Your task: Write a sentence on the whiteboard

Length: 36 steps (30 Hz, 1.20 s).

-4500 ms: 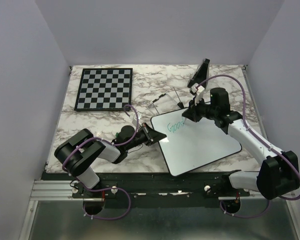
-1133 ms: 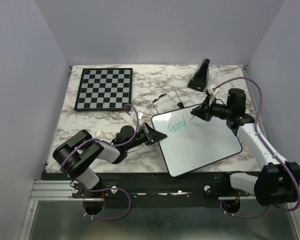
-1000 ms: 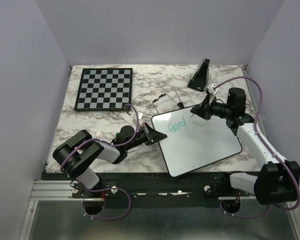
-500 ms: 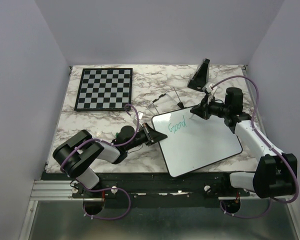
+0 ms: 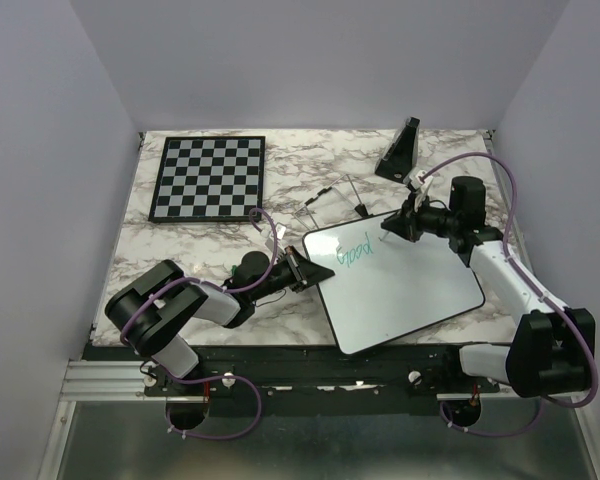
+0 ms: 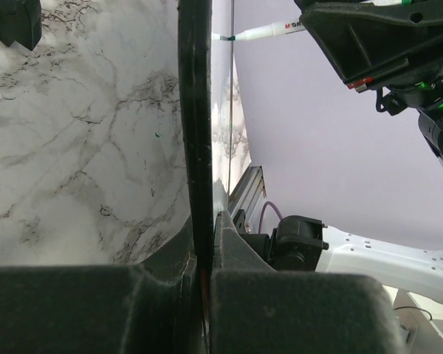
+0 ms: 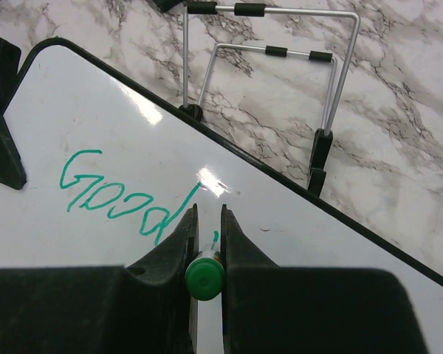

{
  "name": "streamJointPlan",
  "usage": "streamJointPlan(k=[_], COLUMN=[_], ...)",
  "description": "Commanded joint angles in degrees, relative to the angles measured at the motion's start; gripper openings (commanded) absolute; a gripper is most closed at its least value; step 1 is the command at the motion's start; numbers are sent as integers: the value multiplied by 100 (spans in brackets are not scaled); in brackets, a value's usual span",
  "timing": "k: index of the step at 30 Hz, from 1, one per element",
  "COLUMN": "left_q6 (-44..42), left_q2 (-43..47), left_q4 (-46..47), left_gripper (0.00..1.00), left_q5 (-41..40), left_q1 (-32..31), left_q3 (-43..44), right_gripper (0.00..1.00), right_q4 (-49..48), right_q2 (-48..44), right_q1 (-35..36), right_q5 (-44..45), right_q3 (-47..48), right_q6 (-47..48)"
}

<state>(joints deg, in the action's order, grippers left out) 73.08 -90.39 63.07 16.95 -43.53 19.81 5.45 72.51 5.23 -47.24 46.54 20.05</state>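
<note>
The sentence (image 7: 118,193) so far is one green word, "Good", written near the far left corner of the whiteboard (image 5: 410,290). A tiny green tick sits just past the "d". The whiteboard lies askew on the marble table (image 5: 180,250), in the right half, in front of the right arm. The right gripper (image 7: 207,217) hangs over the far edge of the board just right of the word, its fingers closed tight on a marker (image 7: 204,279) with a green end. The tip points down at the board, but whether it touches cannot be told. The left gripper (image 5: 302,270) reaches in low from the left, and its jaws are pinched narrow on the board's thin black rim (image 6: 196,110) at the left edge. Just beyond the far edge of the board stands a bent wire stand (image 7: 269,51), its feet close against the rim. A chessboard (image 5: 208,178) lies well apart at the far left of the table, and a black wedge (image 5: 400,148) stands at the far right.
</note>
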Motion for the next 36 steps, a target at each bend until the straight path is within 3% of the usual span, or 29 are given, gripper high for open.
streamJointPlan(k=[1,14,36], left_q6=[-514,-523,-505], left_q2=[153,179,74], left_q4=[56,39,161], left_gripper=[0,0,0], left_q5=[203,212,239], left_q1=[-77,-77,-77], left_q3=[14,31,31], right_gripper=[1,0,1], right_q4=[535,966,-17], right_q2=[-167,-238,290], right_q1=[-22,-31,-189], right_q5=[49,198,488], right_q3=[-23,3,672], right_q6=[323,500,-300])
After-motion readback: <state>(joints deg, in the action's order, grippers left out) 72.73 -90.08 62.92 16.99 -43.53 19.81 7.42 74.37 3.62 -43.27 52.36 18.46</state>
